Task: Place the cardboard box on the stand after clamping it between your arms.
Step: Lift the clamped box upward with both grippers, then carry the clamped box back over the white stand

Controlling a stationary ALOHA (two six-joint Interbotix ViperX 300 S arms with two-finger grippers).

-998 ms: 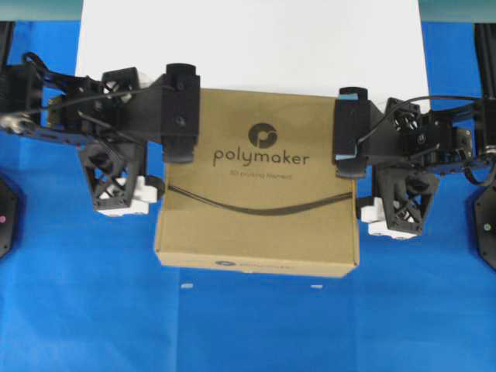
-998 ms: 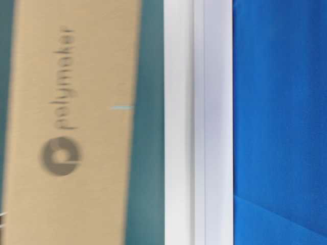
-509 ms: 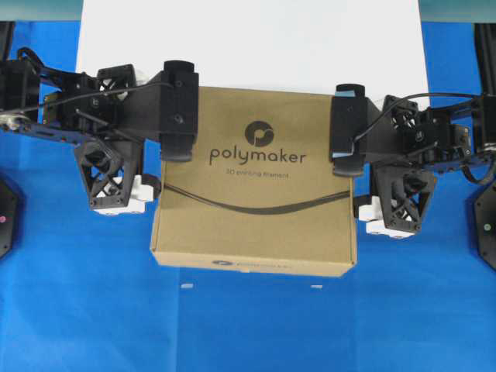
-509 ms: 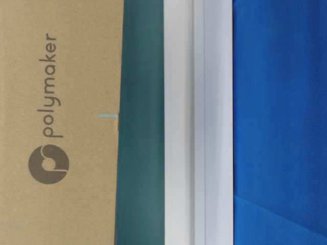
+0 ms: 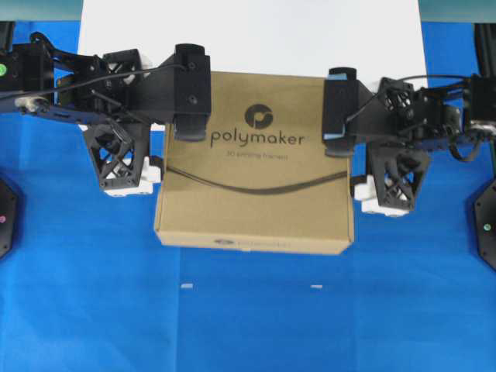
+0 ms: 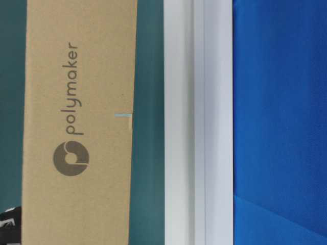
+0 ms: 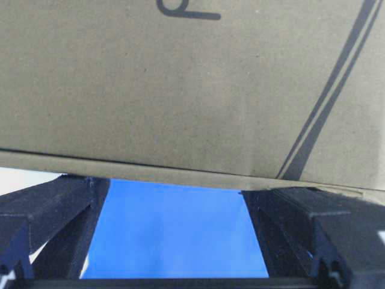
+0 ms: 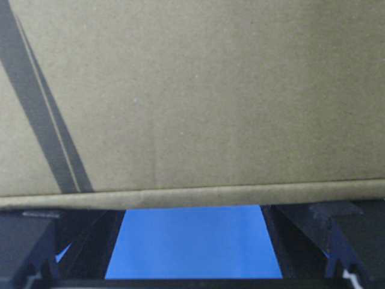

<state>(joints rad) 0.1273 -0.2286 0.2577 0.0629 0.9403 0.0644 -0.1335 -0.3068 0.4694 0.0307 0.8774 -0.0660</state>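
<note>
We press the left tool (image 5: 159,172), fingers spread, and the right tool (image 5: 358,190), likewise spread, against opposite side walls of the cardboard box (image 5: 256,167); neither pinches it. The box hangs level, its far edge overlapping the stand (image 5: 256,35). We judge even inward pressure essential while carrying it farther over the stand; its logo reads upright toward the near edge, and being square it has no marked long axis.

a blue cloth (image 5: 248,325) covers the table. the white stand (image 5: 256,35) rests on it at the far edge, two small white specks (image 5: 186,287) nearer.
</note>
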